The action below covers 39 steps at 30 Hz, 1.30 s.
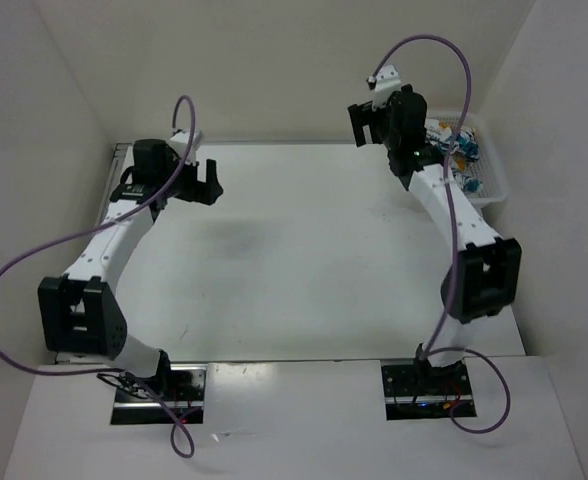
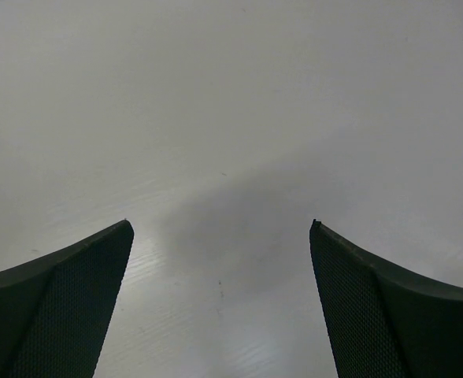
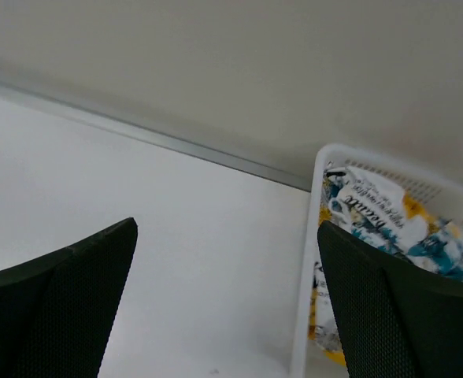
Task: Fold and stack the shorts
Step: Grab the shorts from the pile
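The shorts (image 1: 461, 152), white with teal, yellow and black print, lie crumpled inside the white mesh basket (image 1: 494, 185) at the far right of the table. In the right wrist view the shorts (image 3: 377, 206) show over the basket's rim (image 3: 309, 260). My right gripper (image 1: 372, 123) is open and empty, held above the table just left of the basket; in its own view it (image 3: 225, 228) has nothing between its jaws. My left gripper (image 1: 202, 183) is open and empty over the far left of the table; in its own view it (image 2: 220, 228) shows only bare table between its jaws.
White walls close in the table at the back and on both sides. A metal strip (image 3: 137, 130) runs along the foot of the back wall. The basket stands against the right wall.
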Each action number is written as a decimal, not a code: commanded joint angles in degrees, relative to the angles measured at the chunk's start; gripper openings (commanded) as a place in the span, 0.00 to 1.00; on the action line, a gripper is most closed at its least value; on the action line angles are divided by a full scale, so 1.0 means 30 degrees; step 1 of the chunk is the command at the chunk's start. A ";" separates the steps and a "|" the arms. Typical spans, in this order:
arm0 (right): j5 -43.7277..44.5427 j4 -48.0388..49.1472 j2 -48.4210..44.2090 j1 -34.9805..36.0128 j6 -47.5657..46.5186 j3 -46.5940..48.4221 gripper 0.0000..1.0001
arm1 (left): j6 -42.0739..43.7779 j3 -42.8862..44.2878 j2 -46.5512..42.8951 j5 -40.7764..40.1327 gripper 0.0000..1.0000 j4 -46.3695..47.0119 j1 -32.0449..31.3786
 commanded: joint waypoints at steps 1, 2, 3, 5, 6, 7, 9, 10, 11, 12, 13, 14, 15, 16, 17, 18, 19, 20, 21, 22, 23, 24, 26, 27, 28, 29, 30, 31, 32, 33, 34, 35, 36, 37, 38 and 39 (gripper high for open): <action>0.3049 -0.3993 0.3945 -0.1761 0.6037 0.5214 1.00 | 0.0055 0.3400 0.2770 -0.1407 0.99 -0.3131 -0.1095; 0.3049 -0.4753 0.4766 -0.2782 0.7933 0.6124 1.00 | 0.0055 0.3987 0.3336 -0.1059 0.99 -0.4037 -0.1098; 0.3629 -0.4761 0.6138 -0.3256 0.8735 0.7439 0.99 | 0.0055 0.4370 0.3748 -0.0766 0.99 -0.4046 -0.1098; 0.4480 -0.4761 0.7114 -0.4134 1.0083 0.8558 0.90 | 0.0055 0.4579 0.4424 -0.0383 0.99 -0.3814 -0.1564; 0.4920 -0.4761 0.7582 -0.4372 1.0410 0.8855 0.88 | 0.0055 0.4840 0.4687 -0.0382 0.99 -0.3812 -0.1741; 0.5736 -0.4761 0.8486 -0.4577 1.0790 0.9148 0.82 | 0.0055 0.5046 0.5328 -0.0382 0.99 -0.3812 -0.1743; 0.6386 -0.5227 0.9399 -0.5249 1.2045 1.0231 0.77 | 0.0055 0.5837 0.5975 -0.0587 0.99 -0.3812 -0.1977; 0.7375 -0.5230 1.0361 -0.5427 1.2430 1.0612 0.75 | 0.0055 0.6071 0.6588 -0.0587 0.99 -0.3812 -0.2151; 0.7965 -0.5433 1.0776 -0.5429 1.2782 1.1051 0.70 | 0.0055 0.6305 0.6855 -0.0587 0.99 -0.3986 -0.2153; 0.8406 -0.5435 1.1216 -0.5661 1.3018 1.1780 0.69 | 0.0055 0.6656 0.7351 -0.0587 0.99 -0.3988 -0.2327; 0.9251 -0.5435 1.1945 -0.5663 1.3281 1.2078 0.69 | 0.0055 0.6833 0.7588 -0.0587 0.99 -0.3988 -0.2328; 0.9521 -0.5435 1.2242 -0.5837 1.3284 1.2371 0.69 | 0.0055 0.7009 0.7793 -0.0848 0.99 -0.3988 -0.2328; 0.9524 -0.5435 1.2535 -0.5839 1.3516 1.2896 0.69 | 0.0055 0.7185 0.8056 -0.1053 0.99 -0.4162 -0.2502; 0.9959 -0.5435 1.3118 -0.5839 1.3692 1.3162 0.69 | 0.0055 0.7535 0.8465 -0.1056 0.99 -0.4163 -0.2504; 1.0166 -0.5435 1.3443 -0.5839 1.3694 1.3745 0.69 | 0.0055 0.7538 0.8672 -0.1230 0.99 -0.4163 -0.2504; 1.0429 -0.5696 1.3737 -0.5839 1.3955 1.4070 0.69 | 0.0055 0.7828 0.8848 -0.1231 0.99 -0.4163 -0.2678; 1.0722 -0.6017 1.4088 -0.6042 1.4306 1.4450 0.69 | 0.0055 0.7831 0.9053 -0.1405 0.99 -0.4163 -0.2680; 1.1624 -0.6195 1.4700 -0.6044 1.4512 1.5237 0.69 | 0.0055 0.8063 0.9316 -0.1407 0.99 -0.4163 -0.2854; 1.2097 -0.6196 1.4938 -0.6044 1.4514 1.5506 0.70 | 0.0055 0.8066 0.9551 -0.1610 0.99 -0.4163 -0.2856; 1.2421 -0.6196 1.4941 -0.6044 1.4514 1.5682 0.70 | 0.0055 0.8240 0.9553 -0.1612 0.99 -0.4337 -0.3030; 1.2424 -0.6196 1.5231 -0.6247 1.4717 1.5887 0.71 | 0.0055 0.8241 0.9553 -0.1612 0.99 -0.4339 -0.3032; 1.2424 -0.6196 1.5495 -0.6249 1.4719 1.6179 0.73 | 0.0055 0.8241 0.9727 -0.1612 0.99 -0.4339 -0.3032; 1.2424 -0.6196 1.5671 -0.6425 1.4720 1.6356 0.76 | 0.0055 0.8241 0.9729 -0.1788 0.99 -0.4339 -0.3032; 1.2424 -0.6196 1.5847 -0.6425 1.4720 1.6358 0.76 | 0.0055 0.8241 0.9932 -0.1788 0.99 -0.4339 -0.3032; 1.2250 -0.6196 1.5849 -0.6425 1.4516 1.6358 0.77 | 0.0055 0.8241 0.9934 -0.1788 0.99 -0.4339 -0.3032; 1.2248 -0.6196 1.5849 -0.6425 1.4514 1.6358 0.77 | 0.0055 0.8241 0.9934 -0.1788 0.99 -0.4339 -0.3032; 1.2074 -0.6196 1.6081 -0.6425 1.4253 1.6184 0.78 | 0.0055 0.8241 1.0108 -0.1788 0.99 -0.4339 -0.3032; 1.2072 -0.5993 1.6083 -0.6425 1.4251 1.5950 0.80 | 0.0055 0.8241 1.0110 -0.1788 0.99 -0.4339 -0.3206; 1.2072 -0.5817 1.6083 -0.6425 1.3961 1.5948 0.81 | 0.0055 0.8241 1.0110 -0.1788 0.99 -0.4339 -0.3207; 1.2391 -0.5816 1.6257 -0.6425 1.3958 1.5687 0.83 | 0.0055 0.8241 1.0110 -0.1788 0.99 -0.4339 -0.3207; 1.2395 -0.5816 1.6259 -0.6599 1.3958 1.5423 0.86 | 0.0055 0.8241 1.0284 -0.1788 0.99 -0.4339 -0.3207; 1.2395 -0.5816 1.6259 -0.6601 1.3958 1.5421 0.86 | 0.0055 0.8415 1.0285 -0.1788 0.99 -0.4339 -0.3207; 1.2134 -0.5816 1.6259 -0.6601 1.3958 1.5218 0.86 | 0.0055 0.8417 1.0285 -0.1788 0.99 -0.4339 -0.3207; 1.1870 -0.5816 1.6259 -0.6601 1.3958 1.5041 0.86 | 0.0055 0.8417 1.0285 -0.1788 0.99 -0.4339 -0.3207; 1.1577 -0.5816 1.6259 -0.6601 1.3784 1.5040 0.85 | 0.0055 0.8417 1.0285 -0.1788 0.99 -0.4339 -0.3207; 1.1342 -0.5990 1.6259 -0.6601 1.3782 1.5040 0.83 | 0.0055 0.8417 1.0285 -0.1788 0.99 -0.4339 -0.3207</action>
